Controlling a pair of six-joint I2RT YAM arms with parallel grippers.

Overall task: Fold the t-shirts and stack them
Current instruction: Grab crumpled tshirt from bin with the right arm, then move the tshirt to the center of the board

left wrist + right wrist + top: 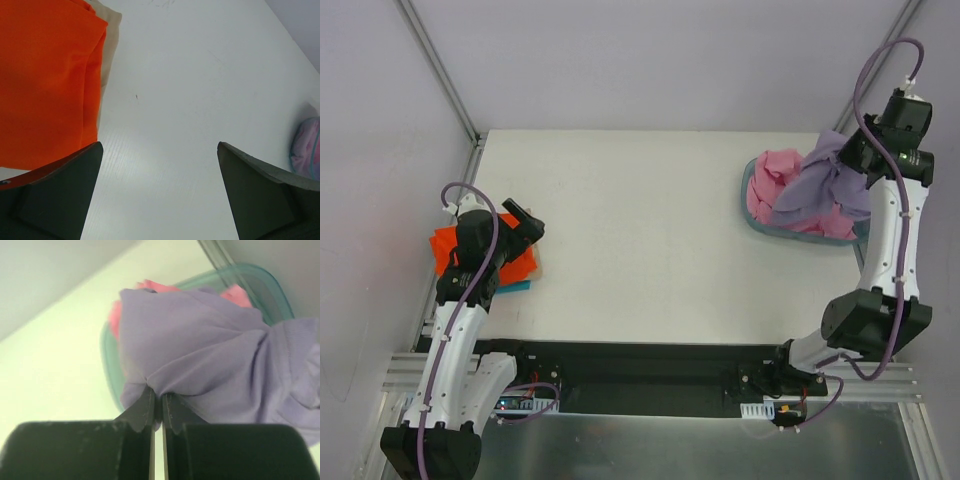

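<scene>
My right gripper (852, 158) is shut on the lavender t-shirt (820, 188) and holds it bunched above the basket (800, 232); in the right wrist view the cloth (200, 360) hangs from the closed gripper (157, 395). A pink t-shirt (772, 185) lies in the basket under it. The orange-red t-shirt (450, 250) lies folded at the table's left edge on a teal one (518, 286). My left gripper (525, 222) is open and empty just right of that stack; the orange-red cloth (45, 80) shows in the left wrist view.
The grey-blue basket sits at the table's far right, its rim (107, 370) showing in the right wrist view. The white table (640, 230) spans between the stack and basket. Metal frame posts (440, 65) stand at the back corners.
</scene>
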